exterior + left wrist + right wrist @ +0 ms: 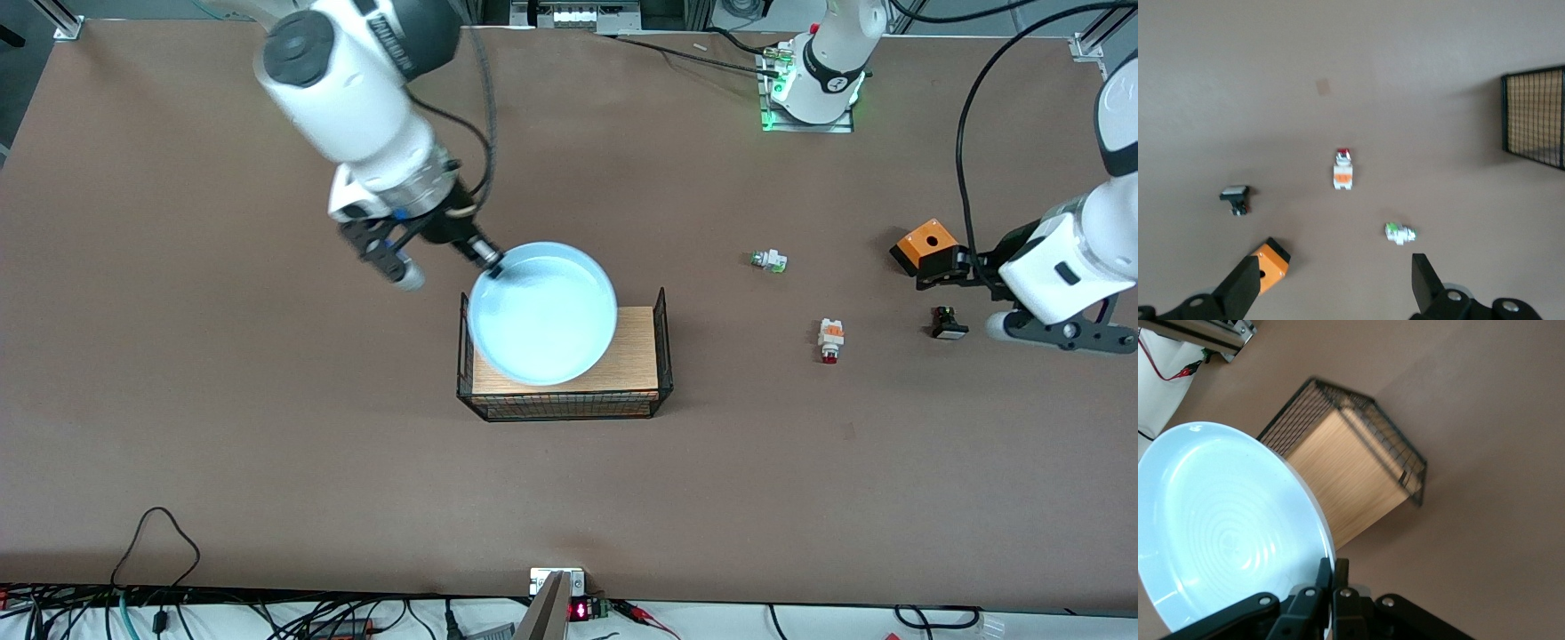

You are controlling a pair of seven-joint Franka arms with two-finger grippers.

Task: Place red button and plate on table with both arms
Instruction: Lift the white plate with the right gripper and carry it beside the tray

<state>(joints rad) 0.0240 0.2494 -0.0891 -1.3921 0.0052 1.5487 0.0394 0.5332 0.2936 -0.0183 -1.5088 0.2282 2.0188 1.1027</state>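
The pale-blue plate (542, 311) is over the wood-topped platform, tilted, and it fills much of the right wrist view (1218, 527). My right gripper (492, 260) is shut on the plate's rim at the edge toward the robots; the fingers pinch it in the right wrist view (1333, 570). The red button (830, 340) lies on the brown table (267, 427) toward the left arm's end and shows in the left wrist view (1343, 172). My left gripper (947, 271) is open and empty above the table beside an orange box; it also shows in the left wrist view (1335, 290).
The wood-topped platform with black wire sides (631, 356) stands mid-table. An orange box (925, 246), a black part with a white cap (948, 323) and a white-and-green part (769, 260) lie near the red button. Cables run along the table's near edge.
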